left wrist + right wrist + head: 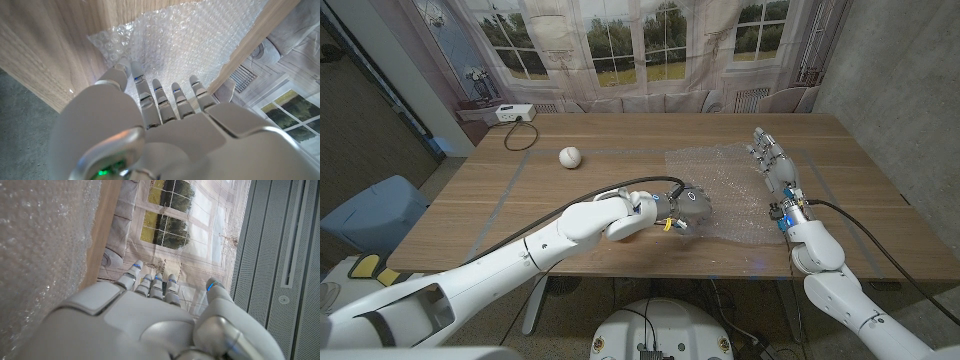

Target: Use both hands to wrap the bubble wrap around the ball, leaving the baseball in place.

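- We see the baseball bare on the table, well apart from the bubble wrap.
- Our left hand covers the wrap's near corner; its grip is unclear.
- Our right hand stands with fingers spread, holding nothing.

table: we see matt wood with fine grain | bubble wrap: clear plastic, bumpy, glinting | baseball: white, matt | left hand: smooth grey plastic, slight sheen | right hand: we read the same smooth grey shell
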Robot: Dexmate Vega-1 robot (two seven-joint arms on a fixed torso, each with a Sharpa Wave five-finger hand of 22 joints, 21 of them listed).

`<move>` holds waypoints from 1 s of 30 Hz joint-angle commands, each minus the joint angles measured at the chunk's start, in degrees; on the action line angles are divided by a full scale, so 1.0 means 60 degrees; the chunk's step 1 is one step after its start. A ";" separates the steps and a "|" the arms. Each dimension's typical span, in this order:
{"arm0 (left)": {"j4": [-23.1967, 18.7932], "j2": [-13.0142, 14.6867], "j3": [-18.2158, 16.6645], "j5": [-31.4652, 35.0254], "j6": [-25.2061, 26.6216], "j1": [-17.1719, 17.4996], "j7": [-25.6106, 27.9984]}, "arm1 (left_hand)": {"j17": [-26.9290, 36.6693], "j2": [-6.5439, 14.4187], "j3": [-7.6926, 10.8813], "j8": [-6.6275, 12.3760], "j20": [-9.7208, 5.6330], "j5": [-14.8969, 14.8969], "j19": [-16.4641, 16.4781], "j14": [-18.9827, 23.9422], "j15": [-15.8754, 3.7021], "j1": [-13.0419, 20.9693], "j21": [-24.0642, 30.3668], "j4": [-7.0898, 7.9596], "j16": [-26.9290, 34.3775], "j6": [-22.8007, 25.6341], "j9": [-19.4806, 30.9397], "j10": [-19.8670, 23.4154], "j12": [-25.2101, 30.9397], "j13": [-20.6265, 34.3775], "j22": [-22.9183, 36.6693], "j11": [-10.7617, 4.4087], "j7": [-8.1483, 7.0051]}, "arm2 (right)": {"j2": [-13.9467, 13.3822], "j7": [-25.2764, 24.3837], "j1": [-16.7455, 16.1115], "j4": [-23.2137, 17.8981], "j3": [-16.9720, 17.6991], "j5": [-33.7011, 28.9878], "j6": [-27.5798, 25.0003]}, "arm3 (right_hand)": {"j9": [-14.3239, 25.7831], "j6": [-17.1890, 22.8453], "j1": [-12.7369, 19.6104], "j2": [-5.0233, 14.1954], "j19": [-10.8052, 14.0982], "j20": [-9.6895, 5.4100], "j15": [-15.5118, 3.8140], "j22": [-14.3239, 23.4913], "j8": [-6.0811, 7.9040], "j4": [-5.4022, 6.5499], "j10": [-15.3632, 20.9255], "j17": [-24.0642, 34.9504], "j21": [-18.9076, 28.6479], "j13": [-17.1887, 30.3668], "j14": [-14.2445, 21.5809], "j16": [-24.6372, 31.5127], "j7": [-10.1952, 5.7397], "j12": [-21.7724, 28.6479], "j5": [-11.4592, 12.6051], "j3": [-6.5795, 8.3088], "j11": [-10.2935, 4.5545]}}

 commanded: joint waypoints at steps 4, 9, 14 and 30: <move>-0.0294 0.0230 -0.0256 0.0580 0.0385 0.0474 0.1080 | 0.0013 0.0280 0.0047 0.0289 -0.0132 0.0055 0.0258 0.0335 -0.0576 0.0408 0.0094 0.0009 0.0043 0.0379 0.0220 0.0377 0.0054 0.0049 0.0035 -0.0030 0.0064 | -0.0009 -0.0081 -0.0027 -0.0193 -0.0009 -0.0097 -0.0074 | 0.0039 0.0110 0.0015 -0.0007 0.0018 0.0033 -0.0050 0.0055 0.0041 -0.0004 0.0102 0.0022 0.0017 0.0038 0.0055 0.0046 0.0019 -0.0001 0.0075 -0.0029 0.0037; -0.0757 0.0352 -0.0549 0.0746 0.0664 0.0619 0.1009 | 0.0019 0.0341 0.0024 0.0300 -0.0179 0.0056 0.0293 0.0365 -0.0607 0.0440 0.0106 0.0035 0.0039 0.0282 0.0282 0.0399 0.0037 0.0057 0.0039 -0.0053 0.0051 | -0.0017 -0.0008 0.0123 -0.0184 -0.0078 -0.0092 -0.0179 | 0.0040 0.0105 0.0017 -0.0002 0.0017 0.0033 -0.0052 0.0055 0.0035 -0.0008 0.0096 0.0020 0.0016 0.0038 0.0051 0.0042 0.0022 -0.0006 0.0077 -0.0026 0.0044; -0.1179 0.0444 -0.0895 0.0764 0.0919 0.0777 0.0857 | 0.0026 0.0394 -0.0025 0.0350 -0.0247 0.0046 0.0331 0.0386 -0.0638 0.0450 0.0119 0.0072 0.0030 0.0243 0.0359 0.0423 0.0014 0.0068 0.0044 -0.0100 0.0023 | -0.0006 0.0032 0.0250 -0.0160 -0.0132 -0.0098 -0.0241 | 0.0040 0.0102 0.0016 -0.0002 0.0014 0.0035 -0.0049 0.0055 0.0030 -0.0012 0.0100 0.0020 0.0014 0.0038 0.0055 0.0040 0.0020 -0.0006 0.0079 -0.0026 0.0028; -0.0535 -0.0188 -0.1055 -0.2989 0.0739 -0.0303 -0.2525 | 0.0099 -0.1414 -0.2691 -0.1973 0.0344 0.0208 -0.0883 -0.1243 0.0403 -0.3713 -0.0470 0.1522 -0.0385 -0.3674 -0.0156 -0.1427 -0.0861 0.0116 0.0073 0.0735 0.0388 | -0.0049 -0.0125 0.0356 -0.0205 -0.0096 -0.0210 -0.0367 | 0.0040 0.0096 0.0014 -0.0001 0.0018 0.0035 -0.0054 0.0055 0.0019 -0.0027 0.0103 0.0017 0.0013 0.0038 0.0062 0.0035 0.0014 -0.0010 0.0083 -0.0024 0.0019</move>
